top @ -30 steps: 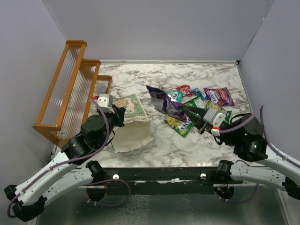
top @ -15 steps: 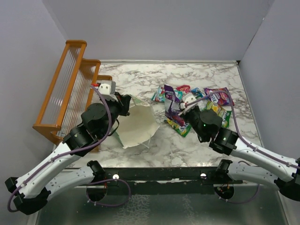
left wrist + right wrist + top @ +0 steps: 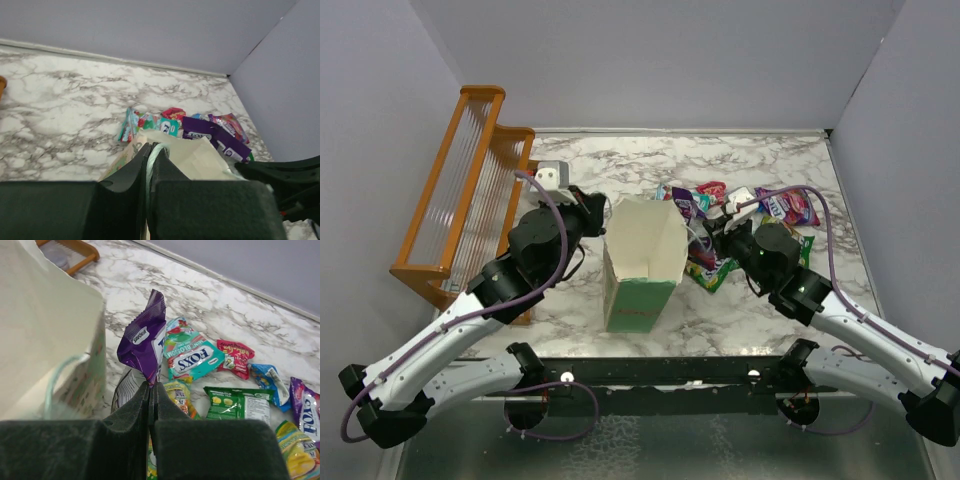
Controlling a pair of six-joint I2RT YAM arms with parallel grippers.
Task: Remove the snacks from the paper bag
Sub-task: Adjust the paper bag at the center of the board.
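An orange wooden rack [image 3: 470,195] stands left on the marble table [image 3: 770,160].

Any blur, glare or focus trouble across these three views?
Top external: evenly lit, sharp, soft shadows. Left wrist: the left gripper is dark and soft-edged; snacks beyond are readable. Right wrist: the paper bag looks washed out; the purple packet is crisp.

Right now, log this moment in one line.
paper bag: upright, mouth open | left claw: shut on bag handle | right claw: shut on purple packet, beside bag | other snacks: on table
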